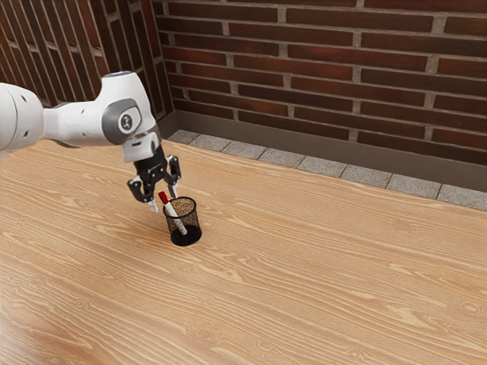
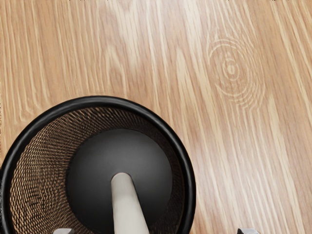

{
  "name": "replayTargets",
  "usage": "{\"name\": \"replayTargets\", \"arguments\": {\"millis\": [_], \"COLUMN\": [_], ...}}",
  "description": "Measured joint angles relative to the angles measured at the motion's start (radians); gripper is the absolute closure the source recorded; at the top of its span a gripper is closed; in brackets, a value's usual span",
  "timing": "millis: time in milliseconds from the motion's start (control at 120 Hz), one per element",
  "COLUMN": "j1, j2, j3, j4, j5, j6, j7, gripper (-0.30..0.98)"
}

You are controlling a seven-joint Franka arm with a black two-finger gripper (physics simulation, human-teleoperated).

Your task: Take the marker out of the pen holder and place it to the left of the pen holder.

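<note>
Inside the pen holder (image 1: 195, 225), marker (image 1: 175, 216) leans, red cap past the rim. By the same rim, tool (image 1: 164, 201) is wide open around marker, gripping nothing. Pen holder upright on worktop (image 1: 304, 266).

What I see is a broad, honey-coloured wooden table (image 1: 319, 281), its grain running in pale, wavy streaks, with an oval swirl near the pen holder. That black mesh pen holder (image 1: 192, 225) stands upright directly on the wood, toward eight o'clock from the middle of the exterior view.
</note>
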Motion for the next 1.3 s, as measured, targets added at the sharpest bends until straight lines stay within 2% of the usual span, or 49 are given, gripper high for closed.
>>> {"name": "replayTargets", "arguments": {"millis": [425, 908, 1300], "j1": [-0.003, 0.008, 0.008], "j2": [0.009, 0.011, 0.011], "j3": [-0.002, 0.002, 0.002], "j4": [0.007, 0.009, 0.013], "j5": [-0.026, -0.038, -0.035], "j6": [0.005, 0.007, 0.013], "j7": [-0.106, -0.164, -0.179], "gripper": [0.46, 0.52, 0.72]}}
